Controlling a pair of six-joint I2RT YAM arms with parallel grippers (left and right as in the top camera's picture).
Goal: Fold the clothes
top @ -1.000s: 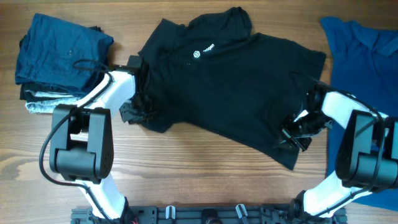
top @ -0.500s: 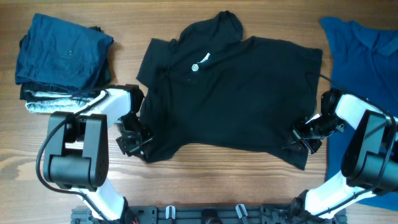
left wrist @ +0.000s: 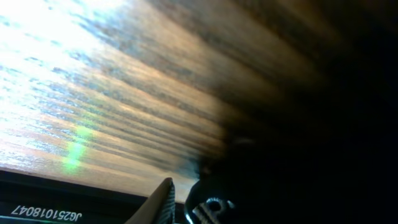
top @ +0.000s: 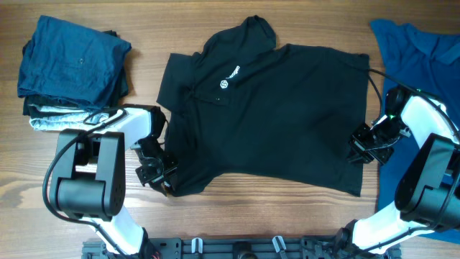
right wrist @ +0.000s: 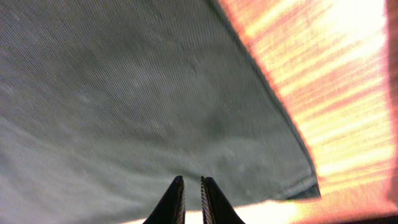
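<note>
The black short-sleeved collared shirt [top: 266, 115] lies spread, logo up, on the wooden table [top: 237, 223]. At the shirt's right hem, the right gripper [right wrist: 191, 182] has its fingers pinched almost together on the cloth. The left gripper [top: 159, 178] sits at the shirt's lower-left corner (its wrist view is too dark to show its grip). Smoothing well probably means drawing both corners outward evenly, staying low.
</note>
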